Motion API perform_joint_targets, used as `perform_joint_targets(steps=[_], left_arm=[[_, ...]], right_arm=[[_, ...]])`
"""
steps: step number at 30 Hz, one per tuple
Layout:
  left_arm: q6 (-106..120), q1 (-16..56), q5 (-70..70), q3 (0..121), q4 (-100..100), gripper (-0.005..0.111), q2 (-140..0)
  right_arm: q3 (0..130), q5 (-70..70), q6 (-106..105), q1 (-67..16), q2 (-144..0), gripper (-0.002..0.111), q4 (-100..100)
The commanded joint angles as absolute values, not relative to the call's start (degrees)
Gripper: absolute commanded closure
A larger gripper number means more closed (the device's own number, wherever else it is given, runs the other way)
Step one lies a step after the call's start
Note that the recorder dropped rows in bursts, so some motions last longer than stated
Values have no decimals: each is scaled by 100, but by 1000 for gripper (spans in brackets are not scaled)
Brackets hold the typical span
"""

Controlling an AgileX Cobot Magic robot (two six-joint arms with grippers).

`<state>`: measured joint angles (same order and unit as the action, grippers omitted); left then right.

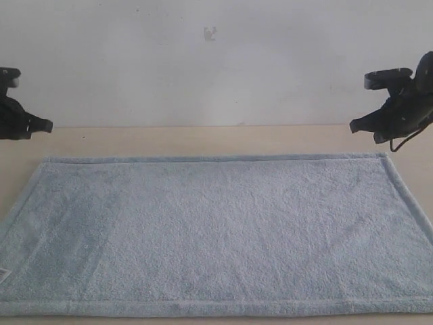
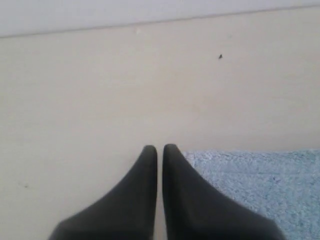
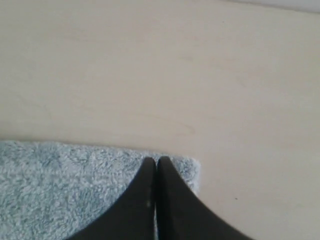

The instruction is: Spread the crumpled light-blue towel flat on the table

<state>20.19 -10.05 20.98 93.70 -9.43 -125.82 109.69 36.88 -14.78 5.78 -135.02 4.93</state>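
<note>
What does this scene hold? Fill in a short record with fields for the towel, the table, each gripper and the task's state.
towel: light blue, spread flat, no folds seen
tag: small, white, at the near left corner in the exterior view
table: pale beige, under the towel
left gripper: shut, holding nothing, beside the far left corner
right gripper: shut, holding nothing, over the far right corner
task: looks done

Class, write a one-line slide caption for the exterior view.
Towel spread flat on the table; left end effector and right end effector clear of it at either side.
</note>
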Motion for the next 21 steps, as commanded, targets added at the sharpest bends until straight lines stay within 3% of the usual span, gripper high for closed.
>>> perform_joint_targets(steps=[1,15,21], left_arm=[[2071,-998,2427,9093,-965,103,-12085],[2152,-1009,1381,5882,-1320,103,-9755],[2152,-1009,1002,4623,-1933,103,-8743]], right_arm=[[10703,3907,-1605,619,-13109,108,542],[6583,2172,-1536,619,-10446,108,952],[5298,2142,-1393,619,-9436,108,1116]])
